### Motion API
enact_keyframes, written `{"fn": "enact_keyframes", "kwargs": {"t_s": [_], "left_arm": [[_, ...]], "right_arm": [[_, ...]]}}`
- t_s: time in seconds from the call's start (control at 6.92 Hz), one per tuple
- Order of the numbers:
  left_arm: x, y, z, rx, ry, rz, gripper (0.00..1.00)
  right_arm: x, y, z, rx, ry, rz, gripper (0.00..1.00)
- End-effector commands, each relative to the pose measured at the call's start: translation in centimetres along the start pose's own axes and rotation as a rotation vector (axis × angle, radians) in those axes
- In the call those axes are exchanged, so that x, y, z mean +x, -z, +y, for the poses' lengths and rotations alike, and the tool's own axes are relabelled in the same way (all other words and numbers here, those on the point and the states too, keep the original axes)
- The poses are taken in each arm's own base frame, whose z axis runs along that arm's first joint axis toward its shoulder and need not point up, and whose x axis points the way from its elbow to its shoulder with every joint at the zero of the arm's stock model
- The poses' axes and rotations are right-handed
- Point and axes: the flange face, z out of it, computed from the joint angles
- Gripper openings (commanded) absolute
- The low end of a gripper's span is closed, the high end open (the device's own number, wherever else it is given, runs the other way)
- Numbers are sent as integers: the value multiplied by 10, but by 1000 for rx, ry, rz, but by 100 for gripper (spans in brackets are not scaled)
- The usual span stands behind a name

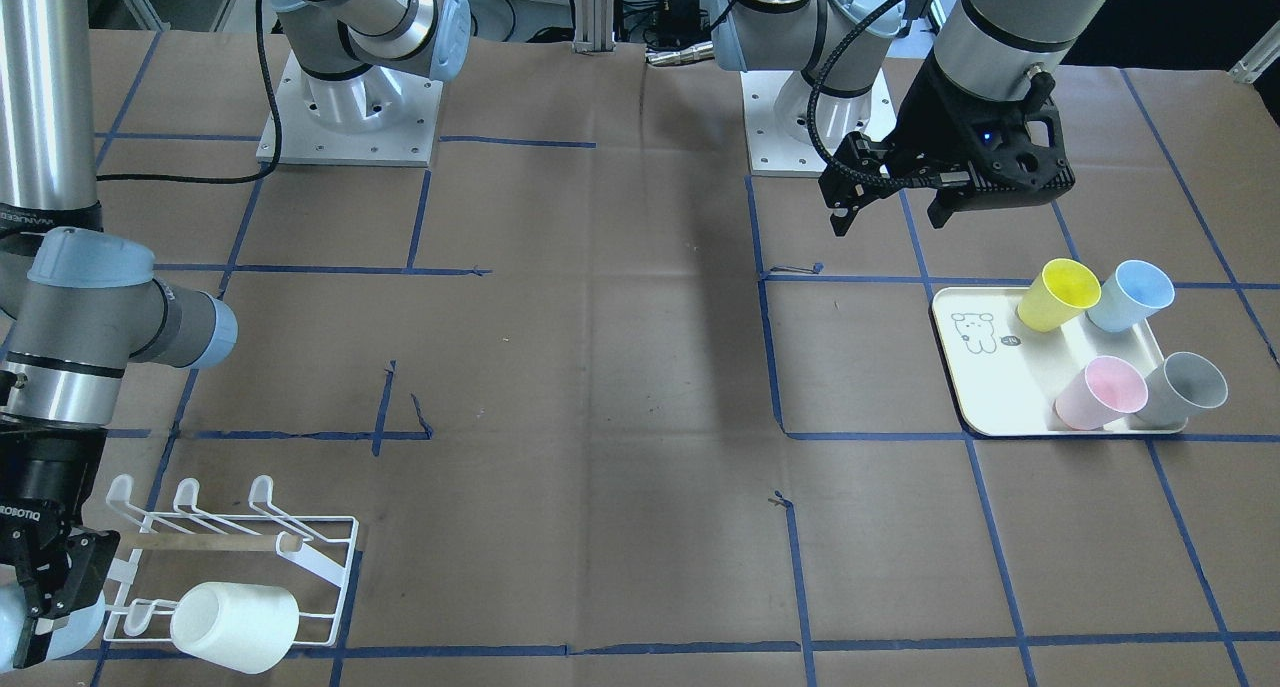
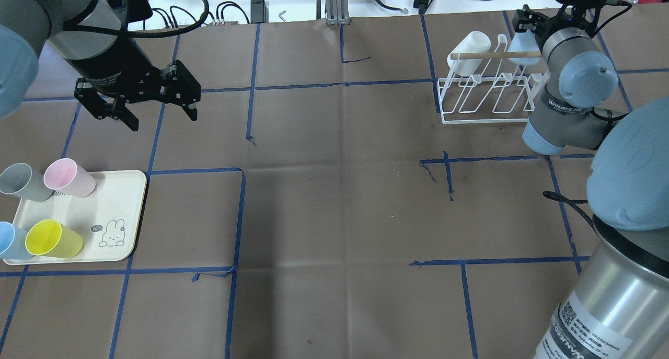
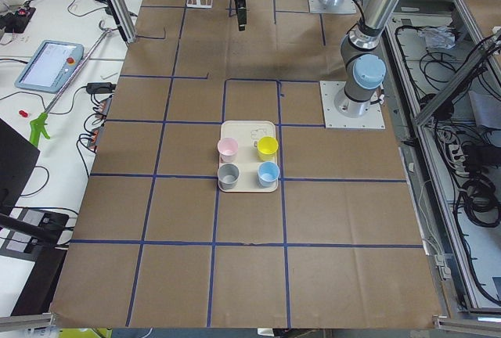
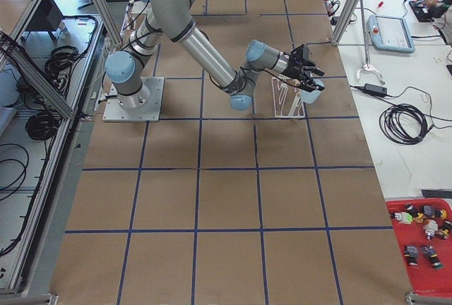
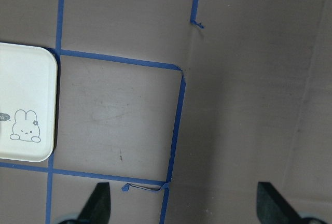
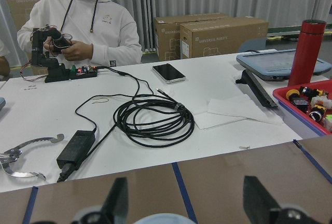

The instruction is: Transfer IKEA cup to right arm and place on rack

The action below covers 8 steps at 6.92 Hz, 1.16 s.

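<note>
My right gripper (image 1: pixel 55 617) is at the far end of the white wire rack (image 1: pixel 330 557), by its wooden dowel. In the right wrist view its fingers (image 6: pixel 118 203) stand wide apart around the rim of a pale blue cup (image 6: pixel 155 218), with a gap on one side. This cup also shows in the exterior right view (image 4: pixel 309 96). A white cup (image 1: pixel 235 627) lies on the rack's prongs. My left gripper (image 2: pixel 136 105) is open and empty, hovering above the table behind the cream tray (image 2: pixel 123 212). The tray holds yellow (image 1: pixel 1058 295), blue (image 1: pixel 1130 295), pink (image 1: pixel 1100 394) and grey (image 1: pixel 1185 387) cups.
Blue tape lines grid the brown table cover. My right arm's elbow and upper tube (image 2: pixel 622 192) loom over the table's right side. Beyond the rack is the table edge, then a white bench with cables (image 6: pixel 150 120) and an operator (image 6: pixel 83 22).
</note>
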Motion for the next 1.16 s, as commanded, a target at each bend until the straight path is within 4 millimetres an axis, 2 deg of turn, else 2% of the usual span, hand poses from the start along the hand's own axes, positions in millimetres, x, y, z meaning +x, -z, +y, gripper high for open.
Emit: {"fn": "enact_keyframes", "kwargs": {"t_s": [0.0, 0.14, 0.43, 0.87, 1.01], "left_arm": [[0, 0, 0, 0, -2, 0, 99], [0, 0, 0, 1, -4, 0, 99], [0, 0, 1, 1, -4, 2, 99], [0, 0, 1, 0, -4, 0, 100], [0, 0, 1, 0, -4, 0, 100]], "right_arm": [[-4, 2, -7, 3, -2, -15, 100], [-5, 5, -15, -12, -1, -7, 100], [-11, 31, -59, -78, 2, -11, 100], [-52, 84, -133, -299, 3, -55, 100], [-65, 104, -147, -418, 1, -65, 100]]}}
